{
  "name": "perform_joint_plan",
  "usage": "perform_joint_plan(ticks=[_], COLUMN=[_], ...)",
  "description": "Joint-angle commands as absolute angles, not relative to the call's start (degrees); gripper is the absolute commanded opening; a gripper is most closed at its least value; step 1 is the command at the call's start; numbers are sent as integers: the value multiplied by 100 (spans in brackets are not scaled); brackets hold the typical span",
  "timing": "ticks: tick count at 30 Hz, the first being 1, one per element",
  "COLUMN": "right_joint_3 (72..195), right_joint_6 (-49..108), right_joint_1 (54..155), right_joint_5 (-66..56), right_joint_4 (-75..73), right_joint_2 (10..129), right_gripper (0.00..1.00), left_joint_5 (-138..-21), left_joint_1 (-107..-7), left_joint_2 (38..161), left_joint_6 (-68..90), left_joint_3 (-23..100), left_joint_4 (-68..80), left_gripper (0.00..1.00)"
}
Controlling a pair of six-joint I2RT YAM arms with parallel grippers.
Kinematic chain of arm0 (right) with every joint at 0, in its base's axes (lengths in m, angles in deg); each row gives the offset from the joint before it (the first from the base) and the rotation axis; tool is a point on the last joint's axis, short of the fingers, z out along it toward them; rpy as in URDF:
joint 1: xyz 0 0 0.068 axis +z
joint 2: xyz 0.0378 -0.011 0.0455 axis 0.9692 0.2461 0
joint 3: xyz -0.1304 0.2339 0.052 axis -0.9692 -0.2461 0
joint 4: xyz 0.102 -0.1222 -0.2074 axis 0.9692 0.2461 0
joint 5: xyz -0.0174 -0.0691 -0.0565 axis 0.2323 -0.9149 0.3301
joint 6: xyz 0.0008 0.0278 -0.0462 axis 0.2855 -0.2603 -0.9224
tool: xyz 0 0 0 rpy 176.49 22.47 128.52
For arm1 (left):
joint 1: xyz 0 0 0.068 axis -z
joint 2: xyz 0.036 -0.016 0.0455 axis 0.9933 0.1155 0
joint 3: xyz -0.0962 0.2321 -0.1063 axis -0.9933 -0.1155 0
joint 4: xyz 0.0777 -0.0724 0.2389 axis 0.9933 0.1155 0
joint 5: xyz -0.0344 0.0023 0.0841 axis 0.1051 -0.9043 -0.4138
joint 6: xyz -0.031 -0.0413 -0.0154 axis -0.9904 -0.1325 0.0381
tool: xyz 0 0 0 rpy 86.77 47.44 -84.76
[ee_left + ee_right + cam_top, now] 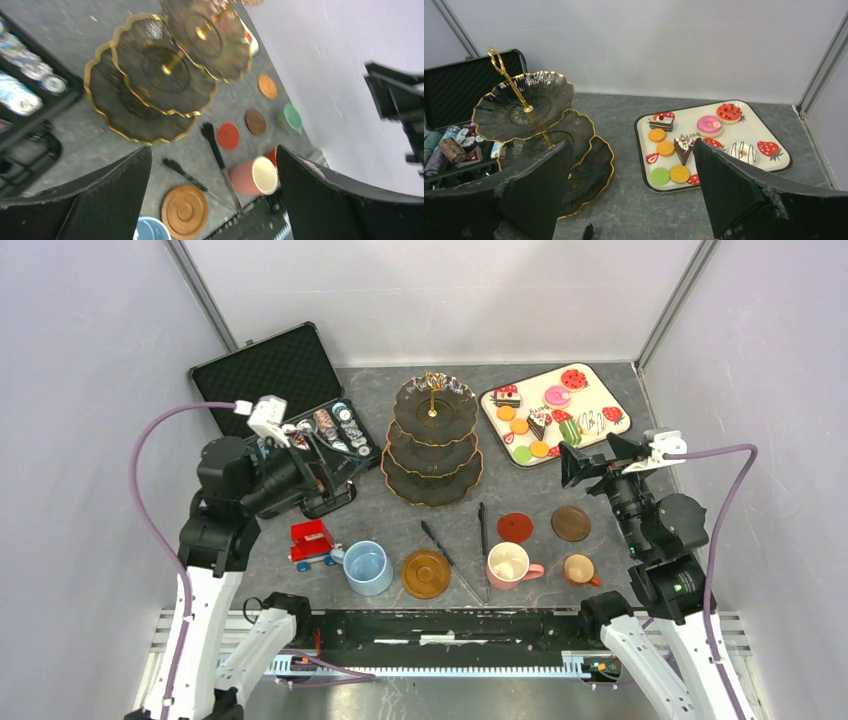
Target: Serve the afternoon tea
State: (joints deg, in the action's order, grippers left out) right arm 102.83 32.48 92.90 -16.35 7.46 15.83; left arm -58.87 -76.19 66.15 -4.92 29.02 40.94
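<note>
The dark three-tier gold-rimmed stand (pixel 432 440) stands empty at the table's back centre; it also shows in the left wrist view (pixel 150 80) and the right wrist view (pixel 524 107). The cream strawberry tray (pixel 600 390) to its right holds toy macarons, cake slices and donuts (pixel 709 125). The blue mug (pixel 367 568), orange-brown coaster (pixel 426 573), pink mug (pixel 510 565) and small brown mug (pixel 579 569) stand in a row near the front. My left gripper (pixel 325 455) (pixel 212 150) is open and empty over the chip case. My right gripper (pixel 590 462) (pixel 631 144) is open and empty beside the tray.
A black case of poker chips (pixel 290 380) lies open at the back left. A red toy car (pixel 312 540) sits left of the blue mug. A red coaster (pixel 515 527) and a dark brown coaster (pixel 571 523) lie right of centre. Two black utensils (pixel 450 560) lie left of them.
</note>
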Motion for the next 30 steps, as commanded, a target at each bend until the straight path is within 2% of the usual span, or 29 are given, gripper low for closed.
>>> perform_joint_plan(ticks=[1,7,15,18,22,27,30], right_joint_3=[10094,9902,9854,9797,9775,9575,9457], right_joint_6=[3164,3144,3230,3266,3375,3557,3612], right_joint_1=[9316,9318,9314,9314,9318,9315,9320], right_joint_5=[-1641,-1490,-1456,-1509,-1518,-1406,-1271], right_joint_4=[582,484,512,489,583,514,433], right_joint_2=[1531,1604,1688,1667,1711,1655,1628], right_gripper=[98,98,98,98,98,98,98], left_joint_5=[-6314,-8241,-10601,-11098,-11733,-12801,-12774], left_joint_1=[-6557,-4386,-2297,-2109,-2017,-1664,-1631], left_joint_2=[6653,7098,8285,8645,8978,9339,9822], left_joint_6=[-820,-1299,-2514,-3034,-3665,-4459,-4750], left_joint_3=[2656,2044,1527,1429,1211,1129,1394], left_joint_4=[4064,3640,2879,2740,2671,2972,3336], left_gripper=[100,100,88,85,60,59,60])
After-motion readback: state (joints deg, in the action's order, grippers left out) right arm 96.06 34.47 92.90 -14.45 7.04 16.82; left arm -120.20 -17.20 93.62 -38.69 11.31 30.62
